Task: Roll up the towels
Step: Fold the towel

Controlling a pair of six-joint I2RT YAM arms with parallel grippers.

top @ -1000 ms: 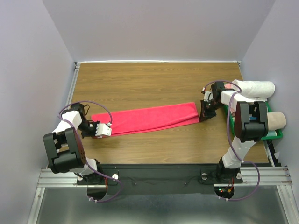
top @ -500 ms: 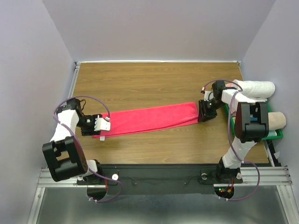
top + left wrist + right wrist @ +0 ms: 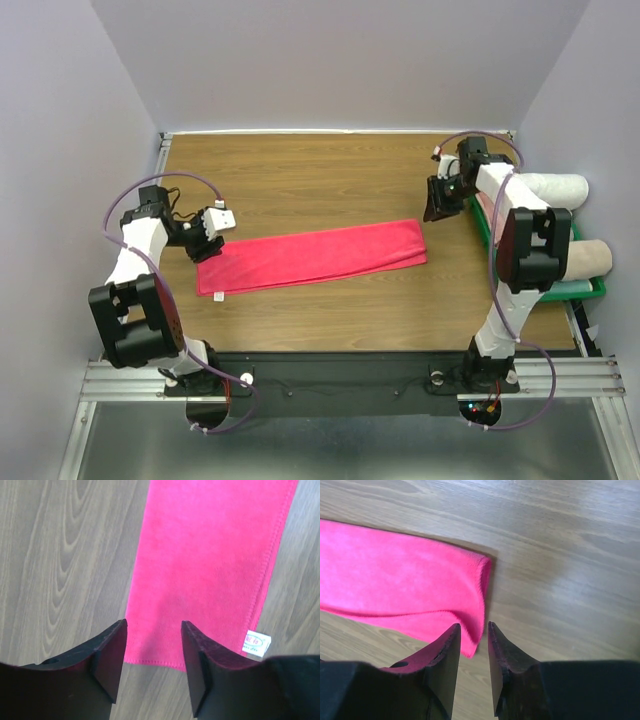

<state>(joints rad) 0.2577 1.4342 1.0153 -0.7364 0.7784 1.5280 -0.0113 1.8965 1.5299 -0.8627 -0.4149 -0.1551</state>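
Pinkish-red and folded into a long narrow strip, your towel (image 3: 315, 256) lies flat across the middle of the wooden bench (image 3: 300, 180), running left to right, its white tag (image 3: 257, 644) at the near left corner. No part of it is rolled yet. The left fingers (image 3: 107, 655) hang apart above the short left edge, gripping nothing. The right fingers (image 3: 442, 660) stand narrowly apart and empty, off beyond the towel's far right end. The folding looks done; the rolling itself is left, probably starting from one short end. In the green bin (image 3: 593, 289) at the bench's right edge, a white roll (image 3: 550, 187) lies at the far end and a beige roll (image 3: 592, 257) nearer, apparently finished work.
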